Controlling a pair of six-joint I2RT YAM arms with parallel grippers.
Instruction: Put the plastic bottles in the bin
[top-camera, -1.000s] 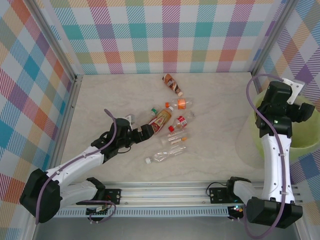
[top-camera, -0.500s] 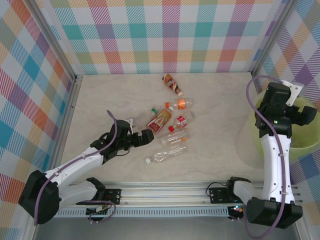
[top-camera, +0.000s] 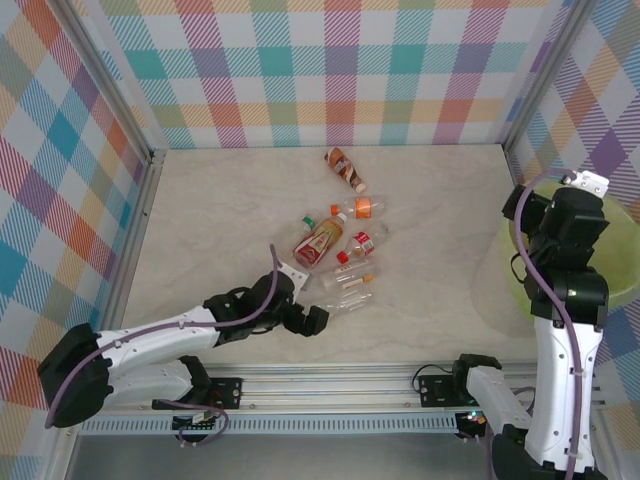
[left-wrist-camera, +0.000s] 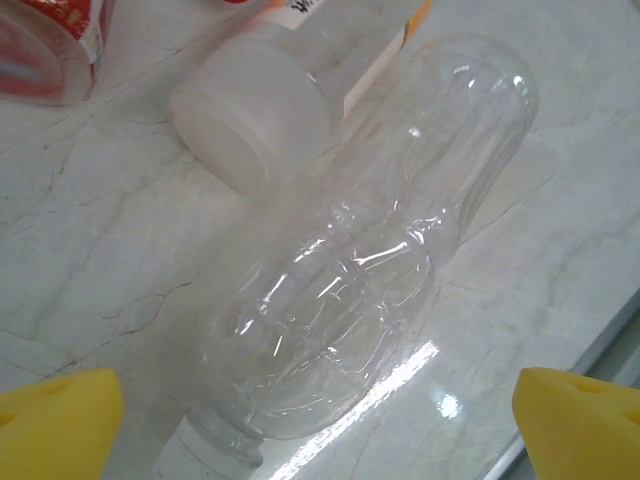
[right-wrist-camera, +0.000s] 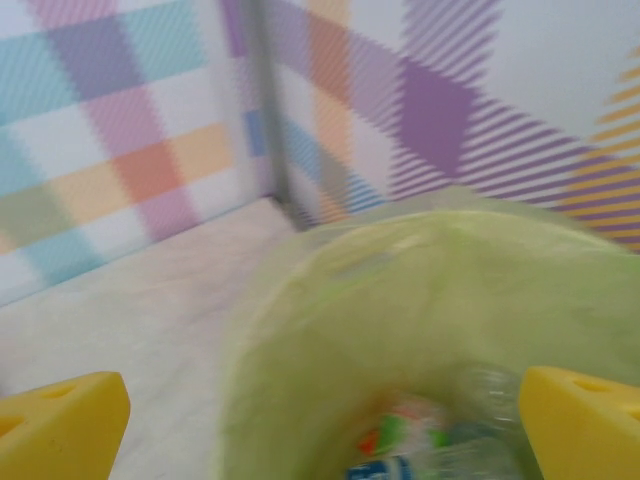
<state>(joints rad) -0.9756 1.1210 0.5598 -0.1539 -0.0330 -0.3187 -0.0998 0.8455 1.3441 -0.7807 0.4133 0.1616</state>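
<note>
A clear unlabelled plastic bottle (left-wrist-camera: 370, 270) lies on its side on the pale marbled tabletop (top-camera: 200, 230), close to the near edge, with its neck toward the left wrist camera. The left gripper (left-wrist-camera: 320, 425) is poised over it, its yellow fingertips (left-wrist-camera: 60, 420) spread wide on either side of the neck end and touching nothing.

Just beyond lies a clear bottle with a white cap (left-wrist-camera: 250, 115). Bottles with red and orange labels (top-camera: 320, 240) form a loose cluster at table centre. A brown bottle (top-camera: 345, 168) lies apart, toward the far wall.

The large round pale yellow-green plastic bin (top-camera: 507, 262) stands at the right edge and holds blurred bottles (right-wrist-camera: 400, 445). The right gripper (right-wrist-camera: 320, 420) is above the bin's mouth, jaws wide apart and empty.
</note>
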